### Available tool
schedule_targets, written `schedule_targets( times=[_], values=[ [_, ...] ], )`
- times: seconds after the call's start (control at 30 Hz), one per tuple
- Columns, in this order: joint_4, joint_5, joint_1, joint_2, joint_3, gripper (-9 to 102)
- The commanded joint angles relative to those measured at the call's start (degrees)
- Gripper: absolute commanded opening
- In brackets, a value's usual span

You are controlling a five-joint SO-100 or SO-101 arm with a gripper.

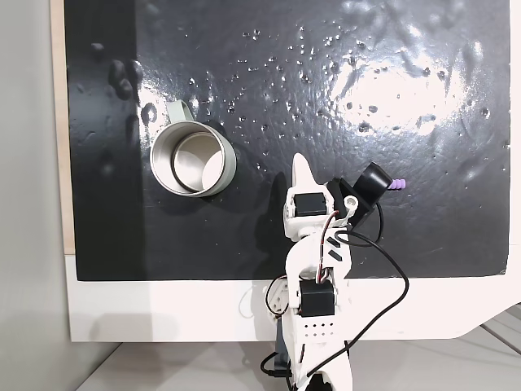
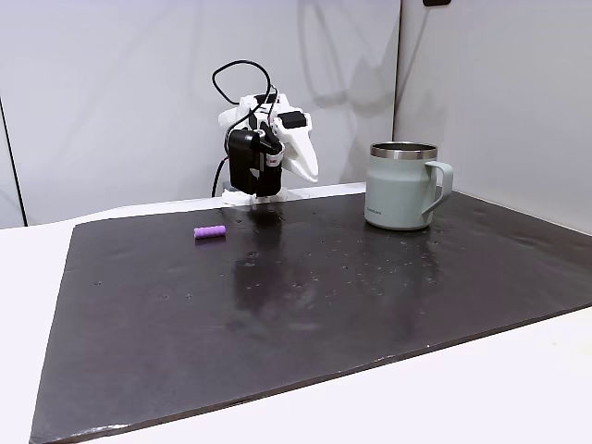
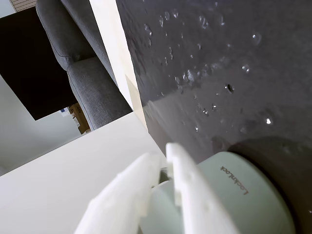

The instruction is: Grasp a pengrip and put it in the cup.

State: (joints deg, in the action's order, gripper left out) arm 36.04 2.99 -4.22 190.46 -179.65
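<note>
the pengrip point(image 2: 210, 231) lies on its side on the black mat point(image 2: 305, 296), near the mat edge closest to the arm's base, well apart from the cup point(image 2: 400, 186), which stands upright about as near that edge. the gripper point(image 3: 163, 156) hangs folded above the tabletop point(image 2: 518, 388), jaws closed on nothing.

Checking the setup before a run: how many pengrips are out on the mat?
1. The single purple pengrip lies on its side on the dark mat, apart from the cup and beside the arm. The overhead fixed view shows it partly hidden behind the arm's camera; none visible inside the cup.
</note>
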Motion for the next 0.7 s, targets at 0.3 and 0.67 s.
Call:
schedule_targets(
  times=[0.3,0.67],
  values=[
    [0.18,-0.35,-0.09,0.79,-3.08,0],
    [0.35,-1.58,0.35,0.79,-2.55,0]
  ],
)
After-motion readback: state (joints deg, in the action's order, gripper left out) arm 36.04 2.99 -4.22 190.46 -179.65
